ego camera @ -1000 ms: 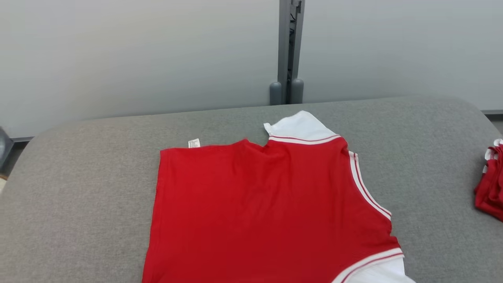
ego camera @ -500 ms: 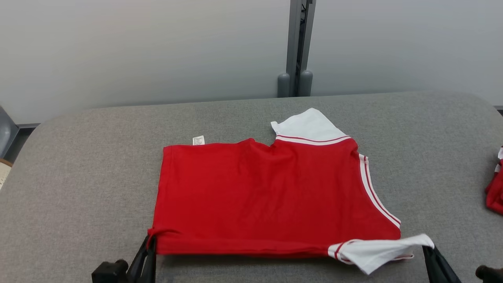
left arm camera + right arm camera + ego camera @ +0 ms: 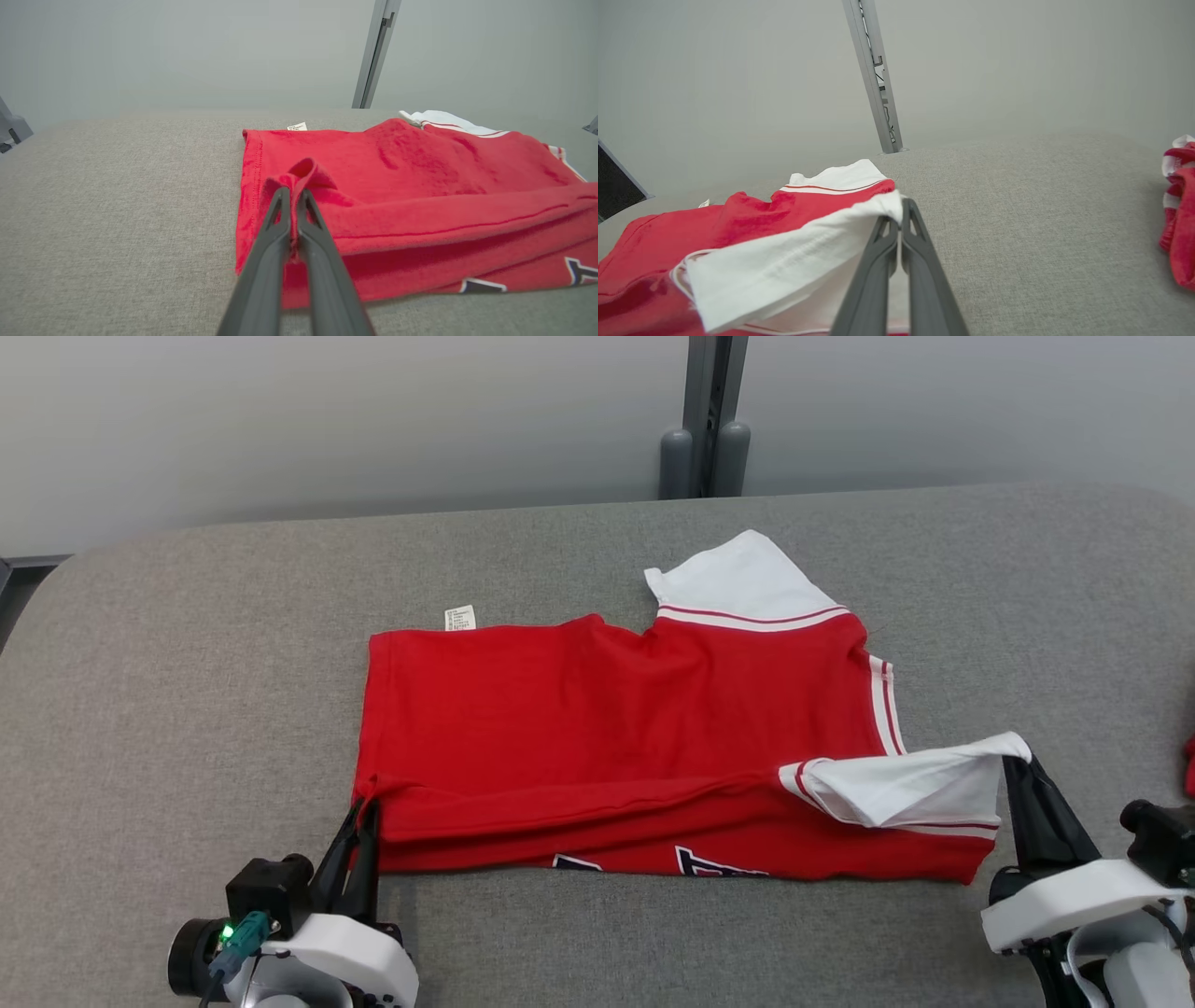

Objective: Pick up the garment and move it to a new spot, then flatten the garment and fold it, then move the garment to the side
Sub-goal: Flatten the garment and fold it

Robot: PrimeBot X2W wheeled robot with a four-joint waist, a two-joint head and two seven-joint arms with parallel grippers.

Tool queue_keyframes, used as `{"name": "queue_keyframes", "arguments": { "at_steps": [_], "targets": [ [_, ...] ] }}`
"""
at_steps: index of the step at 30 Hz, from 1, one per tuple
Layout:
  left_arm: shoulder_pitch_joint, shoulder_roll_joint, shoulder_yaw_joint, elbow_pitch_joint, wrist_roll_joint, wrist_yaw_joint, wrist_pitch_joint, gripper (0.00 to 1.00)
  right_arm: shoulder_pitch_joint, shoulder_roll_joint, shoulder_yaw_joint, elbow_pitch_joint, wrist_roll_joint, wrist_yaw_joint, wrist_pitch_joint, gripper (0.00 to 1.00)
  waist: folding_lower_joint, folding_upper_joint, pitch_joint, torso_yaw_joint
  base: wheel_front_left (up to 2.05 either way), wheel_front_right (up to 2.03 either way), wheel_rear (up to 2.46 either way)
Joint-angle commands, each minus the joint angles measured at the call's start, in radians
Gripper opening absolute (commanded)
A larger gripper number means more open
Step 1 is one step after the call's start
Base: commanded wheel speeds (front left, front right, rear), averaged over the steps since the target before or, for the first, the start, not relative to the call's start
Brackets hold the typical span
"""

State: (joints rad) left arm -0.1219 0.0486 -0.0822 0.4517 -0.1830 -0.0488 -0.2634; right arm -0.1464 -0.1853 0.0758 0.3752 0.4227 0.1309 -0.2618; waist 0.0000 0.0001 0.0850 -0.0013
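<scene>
My left pincer and right pincer each pinch the garment. It lies lengthwise along the near edge of the table, sleeves rightward.

I see red shirt lying on grey table. Near edge lifted and folded back over rest; dark letters peek out underneath. My left gripper pinches red corner at lower left, fingers squeezed together. My right gripper pinches tip of white sleeve at lower right, sleeve held up off table. Other white sleeve lies flat at far side. Small white label sticks out at far edge. Grey post stands behind table.
</scene>
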Motion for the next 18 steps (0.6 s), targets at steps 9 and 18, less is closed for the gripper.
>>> {"name": "queue_keyframes", "arguments": {
  "at_steps": [9,18],
  "targets": [
    [-0.08,0.005,-0.021,0.068,-0.004,0.002,-0.001,0.0,-0.116,-0.02,0.044,0.109,-0.027,0.0,-0.004,0.0,0.0,-0.0001,0.062,0.017,0.0,0.0,0.0],
    [-0.125,0.004,-0.034,0.096,-0.014,0.009,-0.001,0.0,-0.174,-0.002,0.042,0.151,-0.036,0.0,-0.004,0.0,0.0,-0.0001,0.097,0.015,0.0,0.0,0.0]
  ]
}}
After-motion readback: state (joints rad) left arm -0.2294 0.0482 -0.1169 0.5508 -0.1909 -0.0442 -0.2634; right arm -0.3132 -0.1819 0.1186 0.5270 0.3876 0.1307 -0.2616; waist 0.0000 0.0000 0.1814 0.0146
